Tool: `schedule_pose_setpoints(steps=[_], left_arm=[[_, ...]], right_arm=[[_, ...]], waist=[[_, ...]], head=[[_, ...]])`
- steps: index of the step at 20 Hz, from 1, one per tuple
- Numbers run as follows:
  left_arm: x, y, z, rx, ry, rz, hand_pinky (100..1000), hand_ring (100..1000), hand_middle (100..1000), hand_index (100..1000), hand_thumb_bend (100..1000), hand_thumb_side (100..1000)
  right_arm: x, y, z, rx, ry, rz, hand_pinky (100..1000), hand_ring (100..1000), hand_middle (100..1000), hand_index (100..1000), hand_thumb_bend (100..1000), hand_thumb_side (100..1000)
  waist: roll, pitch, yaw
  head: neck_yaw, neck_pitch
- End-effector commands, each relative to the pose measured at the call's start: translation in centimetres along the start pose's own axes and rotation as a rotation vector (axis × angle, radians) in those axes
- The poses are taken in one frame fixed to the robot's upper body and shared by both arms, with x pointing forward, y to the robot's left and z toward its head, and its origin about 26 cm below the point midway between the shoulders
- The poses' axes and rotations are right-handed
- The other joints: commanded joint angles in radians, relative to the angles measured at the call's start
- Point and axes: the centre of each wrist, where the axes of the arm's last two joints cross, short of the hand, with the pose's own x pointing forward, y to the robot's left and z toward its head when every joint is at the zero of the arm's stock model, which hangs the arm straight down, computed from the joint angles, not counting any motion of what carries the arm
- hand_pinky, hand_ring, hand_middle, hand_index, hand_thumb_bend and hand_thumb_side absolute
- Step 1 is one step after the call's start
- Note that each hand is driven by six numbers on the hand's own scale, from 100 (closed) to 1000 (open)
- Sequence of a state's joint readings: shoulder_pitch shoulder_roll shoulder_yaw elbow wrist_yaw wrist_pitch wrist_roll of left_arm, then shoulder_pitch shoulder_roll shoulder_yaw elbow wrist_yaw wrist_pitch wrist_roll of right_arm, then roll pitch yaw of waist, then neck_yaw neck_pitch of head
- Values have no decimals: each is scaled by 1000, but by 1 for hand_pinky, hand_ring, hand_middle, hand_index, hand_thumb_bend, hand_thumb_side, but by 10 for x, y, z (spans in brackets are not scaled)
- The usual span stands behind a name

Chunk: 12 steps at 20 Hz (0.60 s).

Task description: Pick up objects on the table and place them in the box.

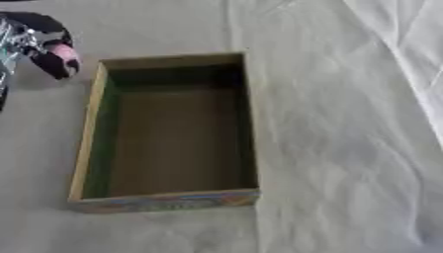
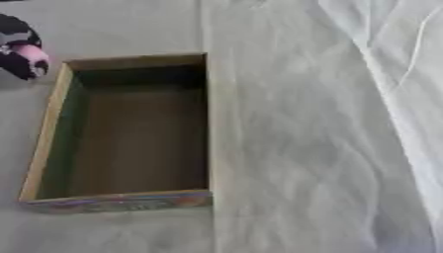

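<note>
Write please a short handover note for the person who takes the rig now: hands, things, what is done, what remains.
Left hand: upper left, beside the box's far left corner, fingers curled round a pink thing.
Right hand: not in view.
Box: open, on the white cloth, nothing visible inside.
Done: nothing placed yet.
Left: bring the pink thing over the box and release it. No other objects are visible on the cloth.
</note>
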<state>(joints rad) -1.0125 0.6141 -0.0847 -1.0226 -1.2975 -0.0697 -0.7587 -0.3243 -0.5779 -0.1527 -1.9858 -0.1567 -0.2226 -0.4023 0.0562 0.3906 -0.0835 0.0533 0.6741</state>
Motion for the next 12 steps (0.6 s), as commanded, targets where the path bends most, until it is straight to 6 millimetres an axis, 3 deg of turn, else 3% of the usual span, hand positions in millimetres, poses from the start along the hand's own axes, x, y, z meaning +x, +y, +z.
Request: schedule_pose_setpoints(steps=[1, 5, 12], left_arm=[[-8, 15, 8, 40, 18, 6, 401, 568, 637, 676, 100, 363], [-8, 16, 9, 41, 12, 12, 367, 540, 613, 651, 100, 272], [-6, 25, 16, 103, -17, 26, 340, 512, 583, 633, 100, 320]], right_arm=[[6, -2, -6, 8, -28, 7, 619, 743, 727, 865, 100, 1000], [6, -3, -5, 6, -26, 6, 619, 743, 726, 865, 100, 1000], [6, -3, -5, 6, -22, 5, 619, 744, 726, 866, 100, 1000]], waist=[[-2, -26, 1], [-2, -26, 1], [-1, -30, 5]], head=[[0, -13], [-1, -13], [-4, -10]])
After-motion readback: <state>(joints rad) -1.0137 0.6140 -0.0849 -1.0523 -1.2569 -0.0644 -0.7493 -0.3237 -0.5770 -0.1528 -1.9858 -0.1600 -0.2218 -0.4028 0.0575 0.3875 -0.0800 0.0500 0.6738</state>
